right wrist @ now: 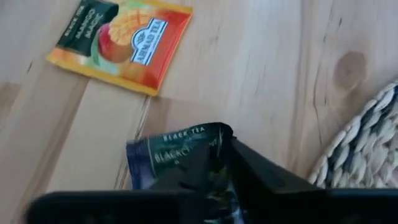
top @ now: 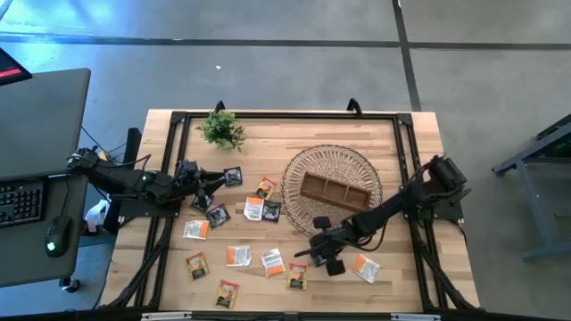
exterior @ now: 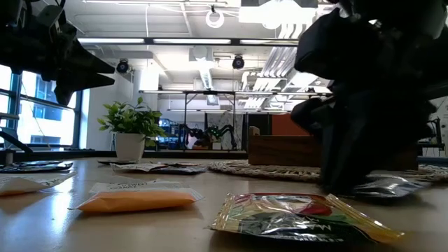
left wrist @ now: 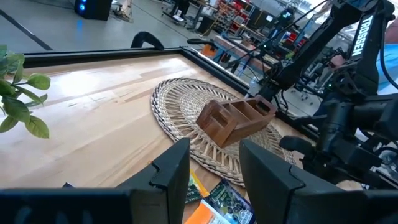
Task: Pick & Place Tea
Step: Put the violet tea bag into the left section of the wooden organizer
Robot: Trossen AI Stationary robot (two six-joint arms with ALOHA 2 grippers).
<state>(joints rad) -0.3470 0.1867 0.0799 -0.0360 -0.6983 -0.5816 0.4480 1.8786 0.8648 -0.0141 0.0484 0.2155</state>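
Black tea packet (right wrist: 180, 155) pinched between the right gripper (top: 323, 254) fingers, low over the table (top: 393, 294) near its front edge, beside the wicker basket (top: 332, 160), left gripper (top: 207, 185) spread apart near the left edge.

tray (top: 335, 191) on basket (top: 302, 169); packets (top: 238, 256) left.

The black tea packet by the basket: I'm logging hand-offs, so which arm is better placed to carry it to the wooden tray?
Right. The right gripper is shut on the black tea packet beside the wicker basket holding the wooden tray. The left gripper is open, empty, across the table.
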